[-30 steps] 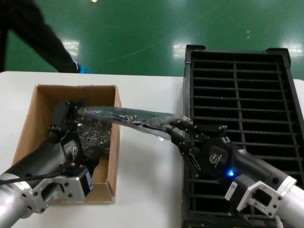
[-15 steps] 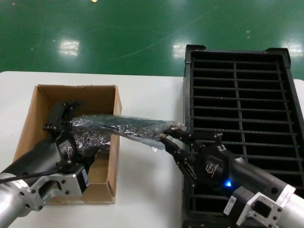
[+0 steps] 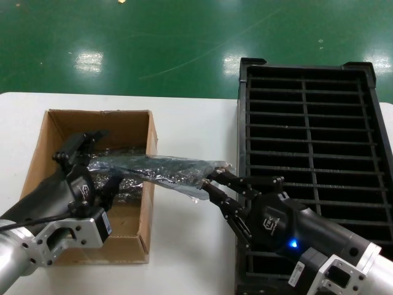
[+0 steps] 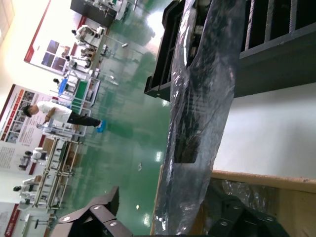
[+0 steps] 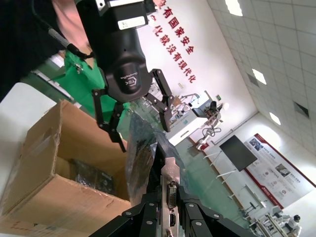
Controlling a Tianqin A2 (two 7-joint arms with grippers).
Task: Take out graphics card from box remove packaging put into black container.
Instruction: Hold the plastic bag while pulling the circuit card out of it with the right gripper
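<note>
While the bagged graphics card (image 3: 175, 169) hangs in the air across the right wall of the box (image 3: 147, 203), both arms have a stake in it. The right gripper (image 3: 212, 183), just beside the box on its crate side, is clamped on the card's silver bracket end; the right wrist view shows that bracket pinched between its fingers. The left gripper (image 3: 92, 161), over the box's interior, has its fingers spread wide around the far end of the packaging (image 3: 123, 165), not pinching it as far as I can tell.

Here's the worry: if the left does not bite on the bag before the right draws away, bag and card could travel together and nothing gets stripped. That film is slick and crinkled, so a shallow pinch could slide off. A pull off the card's line could also snag the bracket in the bag mouth.

Against the picture a second ago, the card has shifted toward the near side and lies flatter, the right gripper has backed toward the box's near side, and the black container (image 3: 307, 160), well right of the box, remains without a card.
</note>
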